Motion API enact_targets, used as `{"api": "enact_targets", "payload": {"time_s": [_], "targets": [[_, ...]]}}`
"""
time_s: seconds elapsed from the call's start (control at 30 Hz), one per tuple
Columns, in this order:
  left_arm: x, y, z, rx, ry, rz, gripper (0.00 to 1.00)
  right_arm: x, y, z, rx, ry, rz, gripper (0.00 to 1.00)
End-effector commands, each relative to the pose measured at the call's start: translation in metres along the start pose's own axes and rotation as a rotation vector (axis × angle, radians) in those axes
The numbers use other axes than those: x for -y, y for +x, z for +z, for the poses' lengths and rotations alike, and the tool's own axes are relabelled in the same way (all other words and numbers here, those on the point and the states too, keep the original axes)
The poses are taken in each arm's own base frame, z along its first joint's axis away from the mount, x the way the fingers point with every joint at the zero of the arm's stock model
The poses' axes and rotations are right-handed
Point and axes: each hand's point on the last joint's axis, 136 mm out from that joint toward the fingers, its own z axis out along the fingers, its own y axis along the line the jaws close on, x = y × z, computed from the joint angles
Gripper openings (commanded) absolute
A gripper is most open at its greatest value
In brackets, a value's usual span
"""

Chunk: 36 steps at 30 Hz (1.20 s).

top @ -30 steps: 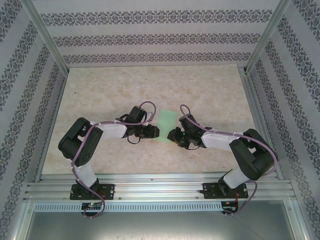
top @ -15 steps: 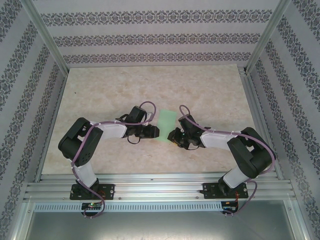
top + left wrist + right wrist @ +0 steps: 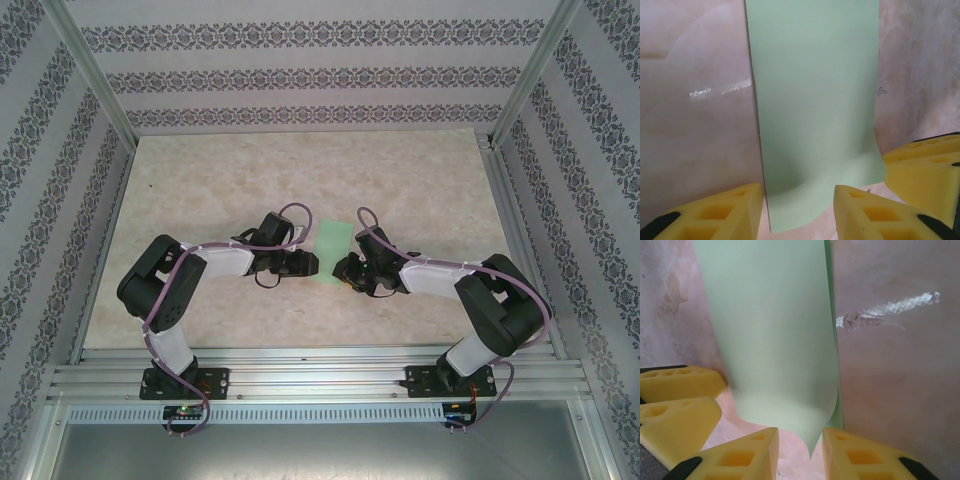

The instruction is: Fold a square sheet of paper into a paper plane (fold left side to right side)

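— Where's the paper [image 3: 336,240], and how much room is round it?

— Middle of the table [image 3: 220,180], a little toward the near edge. Bare tabletop lies wide to the left, the right and the far side. The walls [image 3: 300,75] and frame posts [image 3: 90,75] stand well off. The crowding is at the near end, where the left gripper [image 3: 308,264] and right gripper [image 3: 344,268] meet, close beside each other.

— Which way does it run?

— It's a long strip, long axis near to far, the far end leaning slightly right. The long edges are straight, and along one a second layer peeks out from under. I see no tip, so I can't say it points anywhere.

— And the grippers?

— The left one's fingers [image 3: 715,215] stand well apart with the paper's near end lying in the gap, nothing pinched. The right one's fingers [image 3: 745,455] are closer together but parted, and a curled-up corner of paper hangs in the slot. I can't make out a pad touching it.

— Anything hard to see?

— From above, the grippers cover the near end. From the wrists, the far end is cut off at the top. The near end lifts off the table, though how far I can't judge. A white scuff [image 3: 720,90] marks the table beside it.
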Motion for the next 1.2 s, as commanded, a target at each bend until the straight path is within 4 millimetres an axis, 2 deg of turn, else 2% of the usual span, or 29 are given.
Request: {"api": "enact_targets", "payload": {"time_s": [0.0,0.5,0.67,0.9,1.17], "targets": [[0.000,0.002,0.004,-0.006,0.007,0.008,0.43,-0.012,-0.007,-0.002,0.023,-0.023,-0.023,0.29],[-0.001,0.003,0.001,-0.002,0.002,0.016,0.43,0.008,-0.001,0.006,-0.005,-0.007,0.037,0.30],[-0.001,0.003,0.001,-0.001,0.002,0.017,0.43,0.007,-0.002,0.007,-0.005,-0.025,0.048,0.30],[-0.002,0.003,-0.001,0.003,-0.005,0.026,0.43,-0.003,-0.013,-0.001,0.030,-0.059,0.035,0.30],[0.003,0.000,-0.008,0.024,-0.004,0.053,0.43,-0.004,-0.029,-0.002,0.048,-0.074,0.043,0.30]]}}
